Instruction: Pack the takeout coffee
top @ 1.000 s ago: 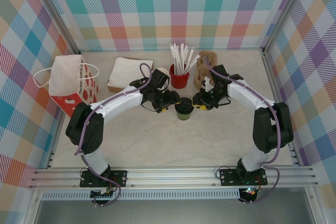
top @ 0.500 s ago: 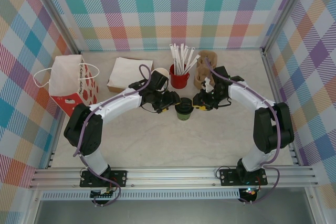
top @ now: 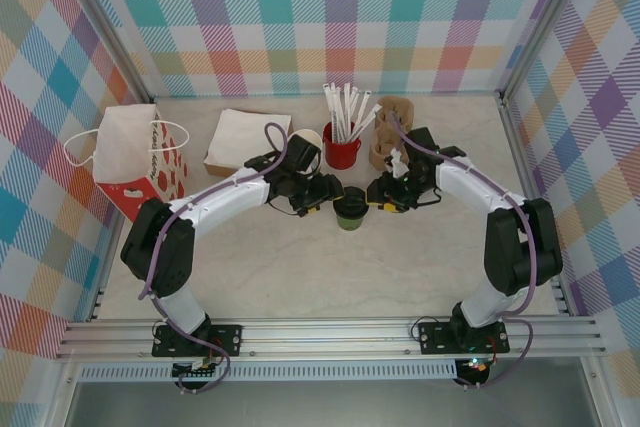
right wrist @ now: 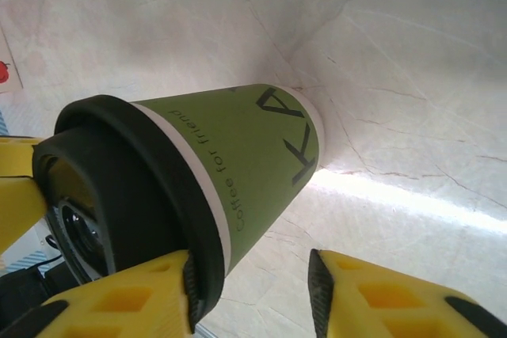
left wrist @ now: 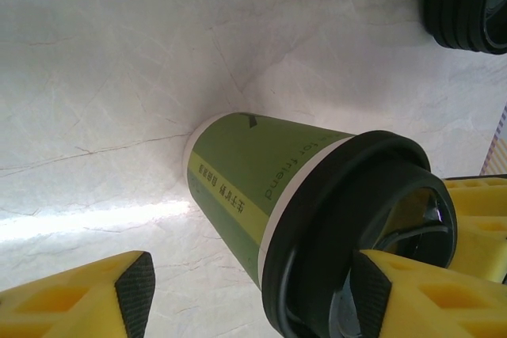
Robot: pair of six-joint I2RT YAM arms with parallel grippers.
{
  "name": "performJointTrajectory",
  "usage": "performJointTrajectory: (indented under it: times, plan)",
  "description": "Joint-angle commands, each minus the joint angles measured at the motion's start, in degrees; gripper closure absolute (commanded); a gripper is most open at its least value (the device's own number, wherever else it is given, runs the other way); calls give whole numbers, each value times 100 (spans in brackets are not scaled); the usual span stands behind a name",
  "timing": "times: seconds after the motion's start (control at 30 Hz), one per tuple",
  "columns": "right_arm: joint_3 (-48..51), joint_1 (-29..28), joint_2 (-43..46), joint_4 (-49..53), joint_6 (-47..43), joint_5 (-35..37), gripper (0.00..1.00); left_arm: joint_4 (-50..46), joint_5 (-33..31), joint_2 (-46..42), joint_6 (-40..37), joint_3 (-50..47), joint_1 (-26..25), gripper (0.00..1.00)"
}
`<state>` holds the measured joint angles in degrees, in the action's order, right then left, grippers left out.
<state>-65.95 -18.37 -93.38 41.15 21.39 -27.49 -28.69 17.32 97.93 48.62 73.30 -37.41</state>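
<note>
This is a robot test cell dressed up as a café counter. Plaid-printed panels [top: 340, 17] on metal posts box in a marble-look tabletop [top: 330, 277], and two white arms [top: 215, 202] are bolted to a slotted aluminium rail [top: 330, 332] at 6 o'clock. The coffee-shop props are a red cup of straws [top: 341, 152] at 12, a napkin stack [top: 245, 139] at 11, a paper bag [top: 135, 162] at 9, a cardboard cup carrier [top: 385, 137] at 1, and the takeout coffee [top: 350, 209] in the middle.

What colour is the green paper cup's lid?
The round plastic lid is black, clearest in the left wrist view.
</note>
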Motion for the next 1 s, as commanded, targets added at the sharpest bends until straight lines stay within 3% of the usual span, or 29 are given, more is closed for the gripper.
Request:
performJointTrajectory:
  times: [0.0, 0.33, 0.5, 0.7, 0.97]
  plan:
    - [-257, -44, 39, 396, -117, 174, 50, -449, -19, -186, 20, 257, -36, 30]
    - [-612, -52, 356, 446, -116, 236, 29, -753, -165, -443, -138, 712, 10, 22]
    - [-594, -88, 439, 602, -218, 455, 26, -952, -348, -651, -181, 696, 58, 21]
    - [-1099, -425, 427, 1429, -810, 1415, 0, -1245, -903, -1180, -259, 525, 126, 16]
    - [-1656, -1054, -92, 2116, -1125, 2313, 0, -1557, -1473, -1849, -360, 55, 289, 2]
